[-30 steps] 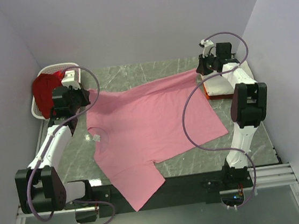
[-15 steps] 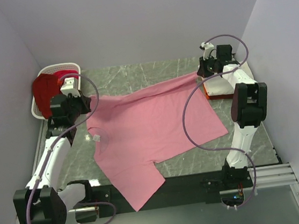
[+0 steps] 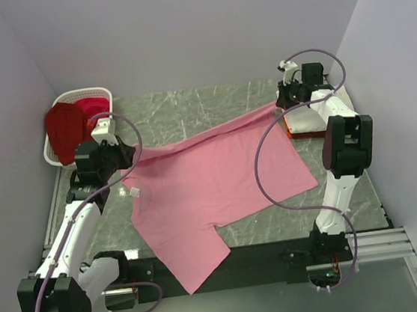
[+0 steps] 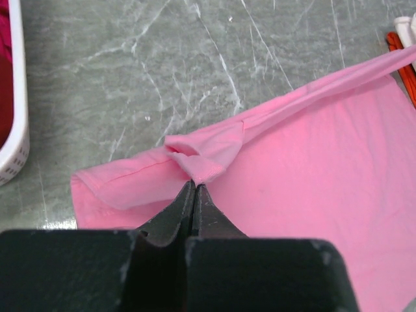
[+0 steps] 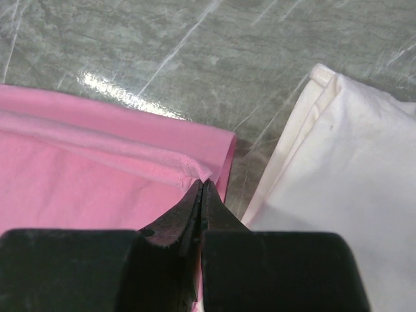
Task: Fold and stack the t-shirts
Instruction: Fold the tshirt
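Note:
A pink t-shirt (image 3: 212, 186) lies spread on the marble table, its near end hanging over the front edge. My left gripper (image 3: 127, 159) is shut on the shirt's far left corner, pinching a bunched fold (image 4: 201, 162). My right gripper (image 3: 280, 107) is shut on the far right corner hem (image 5: 195, 170). The far edge is stretched between the two grippers and lifted. A folded cream-white shirt (image 3: 306, 118) lies on an orange-red one by the right gripper; it also shows in the right wrist view (image 5: 338, 149). Dark red shirts (image 3: 66, 127) sit in and over the basket.
A white slatted basket (image 3: 96, 93) stands at the far left corner; its rim shows in the left wrist view (image 4: 16, 140). Purple walls close in the table on three sides. A black rail (image 3: 265, 255) runs along the front.
My left gripper has moved toward the near side and slightly right, pulling the shirt's far left corner over the shirt. The right gripper has stayed almost still, holding its corner.

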Available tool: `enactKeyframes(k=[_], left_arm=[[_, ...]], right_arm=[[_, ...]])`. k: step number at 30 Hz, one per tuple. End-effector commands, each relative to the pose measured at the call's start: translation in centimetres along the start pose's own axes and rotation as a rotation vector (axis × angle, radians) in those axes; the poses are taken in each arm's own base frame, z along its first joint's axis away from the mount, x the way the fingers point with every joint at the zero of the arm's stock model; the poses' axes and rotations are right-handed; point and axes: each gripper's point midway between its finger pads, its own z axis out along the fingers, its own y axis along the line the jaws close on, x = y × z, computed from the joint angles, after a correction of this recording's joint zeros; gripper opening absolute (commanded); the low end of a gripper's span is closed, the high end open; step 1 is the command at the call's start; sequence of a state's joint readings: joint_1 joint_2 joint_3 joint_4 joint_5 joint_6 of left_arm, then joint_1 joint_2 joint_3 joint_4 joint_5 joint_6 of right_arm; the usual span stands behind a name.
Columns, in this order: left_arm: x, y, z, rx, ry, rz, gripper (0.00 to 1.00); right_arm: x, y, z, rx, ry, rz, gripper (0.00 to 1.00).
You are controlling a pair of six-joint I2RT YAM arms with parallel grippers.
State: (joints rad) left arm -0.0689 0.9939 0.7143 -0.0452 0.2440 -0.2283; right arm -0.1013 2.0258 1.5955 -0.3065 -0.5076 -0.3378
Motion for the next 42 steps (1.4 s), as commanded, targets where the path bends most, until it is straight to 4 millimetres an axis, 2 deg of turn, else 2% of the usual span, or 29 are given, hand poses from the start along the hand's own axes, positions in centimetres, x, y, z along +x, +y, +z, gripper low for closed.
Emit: enactKeyframes(k=[1, 5, 11, 24, 27, 28, 32, 37, 42], left_arm=[[0.3, -0.7, -0.4, 0.023, 0.000, -0.011, 0.01], [0.9, -0.8, -0.4, 0.018, 0.021, -0.017, 0.01], [0.7, -0.8, -1.2, 0.001, 0.011, -0.006, 0.01], [3.1, -0.9, -1.6, 0.019, 0.081, -0.011, 0.01], [3.3, -1.4, -1.8, 0.042, 0.088, -0.015, 0.01], [3.3, -1.5, -1.9, 0.048, 0.091, -0.016, 0.01], [4.0, -2.7, -2.1, 0.119, 0.116, -0.018, 0.01], [4.8, -3.6, -2.3, 0.175, 0.147, -0.026, 0.01], [5.6, -3.8, -2.6, 0.183, 0.175, -0.027, 0.01]], right_arm=[[-0.4, -0.7, -1.1, 0.031, -0.010, -0.038, 0.00], [-0.1, -0.8, -1.4, 0.044, -0.002, -0.056, 0.00], [0.7, -0.7, -1.9, 0.050, 0.014, -0.085, 0.00], [1.9, -0.7, -3.0, 0.071, 0.036, -0.118, 0.03], [2.0, -0.5, -3.3, 0.069, 0.037, -0.124, 0.14], [2.3, -0.4, -3.4, 0.066, 0.039, -0.122, 0.28], [1.3, 0.0, -5.6, 0.075, -0.013, -0.131, 0.44], [0.2, 1.9, -7.7, 0.029, -0.064, -0.130, 0.47], [0.0, 3.8, -8.7, -0.033, -0.092, -0.094, 0.47]])
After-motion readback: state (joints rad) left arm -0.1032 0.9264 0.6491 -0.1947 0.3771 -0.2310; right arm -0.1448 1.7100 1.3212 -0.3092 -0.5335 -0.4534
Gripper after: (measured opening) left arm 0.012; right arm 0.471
